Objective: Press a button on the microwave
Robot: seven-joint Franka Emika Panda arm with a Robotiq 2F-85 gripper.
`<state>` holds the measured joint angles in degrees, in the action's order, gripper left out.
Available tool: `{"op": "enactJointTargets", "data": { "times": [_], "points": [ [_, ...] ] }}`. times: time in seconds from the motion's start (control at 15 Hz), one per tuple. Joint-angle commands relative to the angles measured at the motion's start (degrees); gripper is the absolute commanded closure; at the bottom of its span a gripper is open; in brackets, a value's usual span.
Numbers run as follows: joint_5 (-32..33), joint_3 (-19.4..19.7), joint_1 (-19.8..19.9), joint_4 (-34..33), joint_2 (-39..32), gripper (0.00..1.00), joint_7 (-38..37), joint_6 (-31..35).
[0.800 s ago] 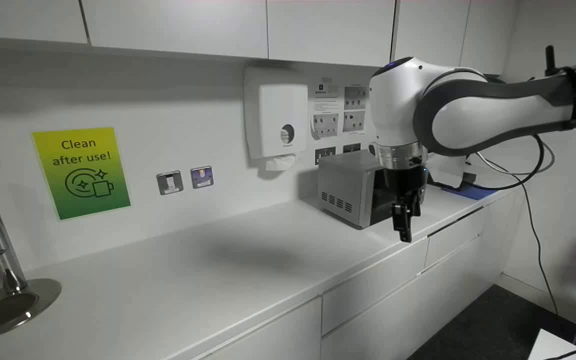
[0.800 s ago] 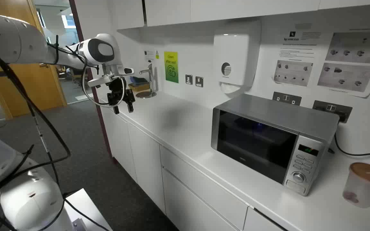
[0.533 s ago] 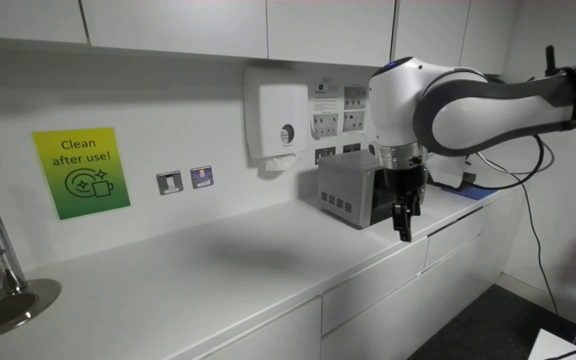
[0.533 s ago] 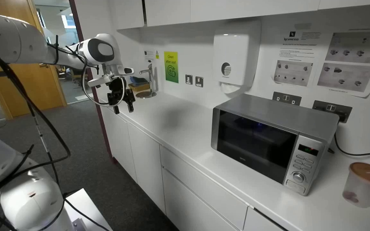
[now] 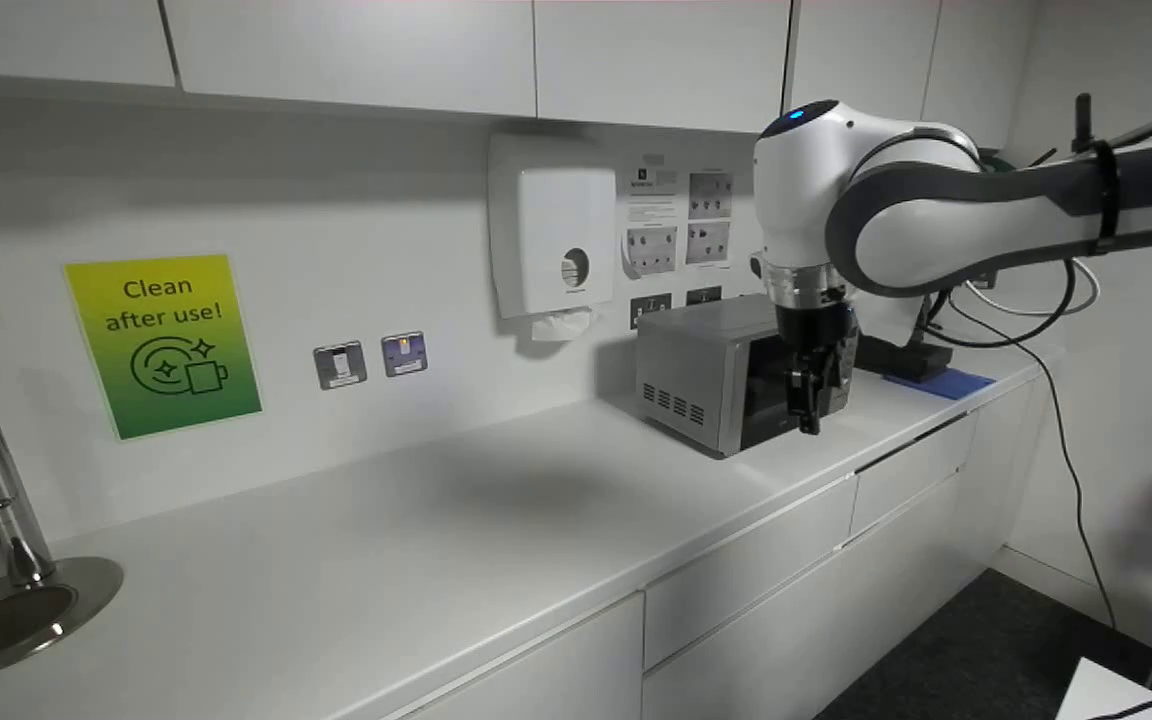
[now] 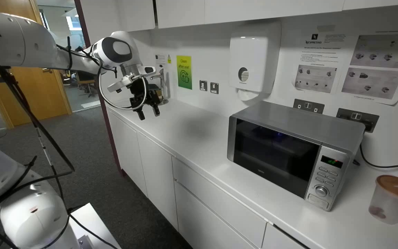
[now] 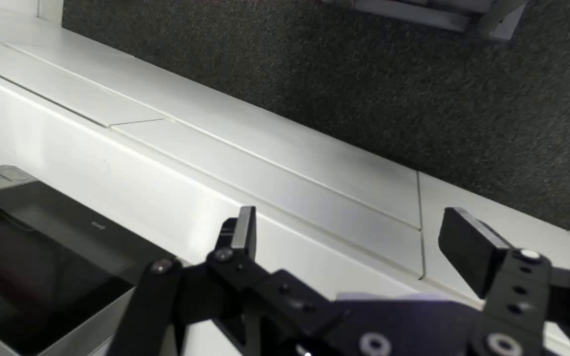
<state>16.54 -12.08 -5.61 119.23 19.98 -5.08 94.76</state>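
Microwave (image 6: pixel 288 148): on the worktop (image 6: pixel 212 148), set toward the back edge, its front turned to the front edge with a strip of worktop between.
Control panel (image 6: pixel 325 180): at the end of that front farther from the gripper (image 6: pixel 149 114); its buttons (image 6: pixel 326 175) sit below the lit display (image 6: pixel 331 161) and above the round knob (image 6: pixel 321 191).
Microwave from gripper: well apart in an exterior view, the gripper off toward the end of the worktop where the tap (image 6: pixel 162 83) stands. In an exterior view the gripper crosses the dark door window (image 5: pixel 762 400) by line of sight. In the wrist view the microwave lies at the lower left, partly cut off by the frame.
Gripper height: above the worktop's level, near its front edge, pointing down and slightly tilted.
Gripper spread: wide; the two fingers (image 7: pixel 245 232) stand well apart.
Between the fingers: the wrist view looks through to the worktop's front edge and the white cabinet fronts (image 7: pixel 344 217).
Gripper contact: both fingers end in the air, apart from the microwave and the worktop.
Arm (image 5: pixel 956 235): reaches in from the front edge's side.
Tub (image 6: pixel 394 200): lidded, on the worktop near the control panel's end.
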Motion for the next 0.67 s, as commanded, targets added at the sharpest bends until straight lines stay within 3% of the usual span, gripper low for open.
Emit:
{"op": "enactJointTargets", "data": {
  "times": [0.0, 0.27, 0.4, 0.47, 0.6],
  "points": [
    [3.93, 4.96, 1.28, -1.13, -0.38, 0.0, 6.73, 5.72],
    [-1.42, 9.35, 1.77, -0.54, -0.54, 0.0, 6.75, 19.04],
    [-7.03, 9.73, 0.75, -2.78, -2.29, 0.0, 7.94, 14.37],
    [-3.39, 8.89, 1.96, -0.36, -0.5, 0.0, 6.46, 16.6],
    [-5.8, 8.91, 1.62, -0.68, -1.21, 0.0, 6.74, 16.03]
  ]
}}
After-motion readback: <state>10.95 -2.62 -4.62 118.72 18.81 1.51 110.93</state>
